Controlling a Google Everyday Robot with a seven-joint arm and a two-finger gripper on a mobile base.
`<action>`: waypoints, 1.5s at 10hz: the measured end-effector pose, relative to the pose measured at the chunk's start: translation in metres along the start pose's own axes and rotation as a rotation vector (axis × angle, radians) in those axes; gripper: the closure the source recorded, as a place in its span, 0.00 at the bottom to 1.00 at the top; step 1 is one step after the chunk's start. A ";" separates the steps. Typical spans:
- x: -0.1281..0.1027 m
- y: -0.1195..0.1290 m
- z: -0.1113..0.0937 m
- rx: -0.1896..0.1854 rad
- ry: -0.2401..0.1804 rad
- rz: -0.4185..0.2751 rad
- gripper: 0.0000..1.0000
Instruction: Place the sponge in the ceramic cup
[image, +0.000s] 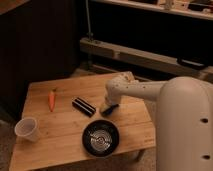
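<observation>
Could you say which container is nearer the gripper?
The black bowl, close by the gripper at the middle of the table; the white cup stands far left.

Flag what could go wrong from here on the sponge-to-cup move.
1. The open tool hangs low at the sponge, close to the black ribbed bar: closing may nudge the bar or miss the sponge.
2. The ceramic cup stands across the table, near its edge: a bump at the drop could tip it or push it off.
</observation>
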 end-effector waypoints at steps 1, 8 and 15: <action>0.000 0.000 0.000 -0.002 0.001 -0.002 0.23; -0.004 0.007 0.010 -0.005 0.019 -0.044 0.23; -0.004 0.014 0.001 0.012 -0.014 -0.051 0.79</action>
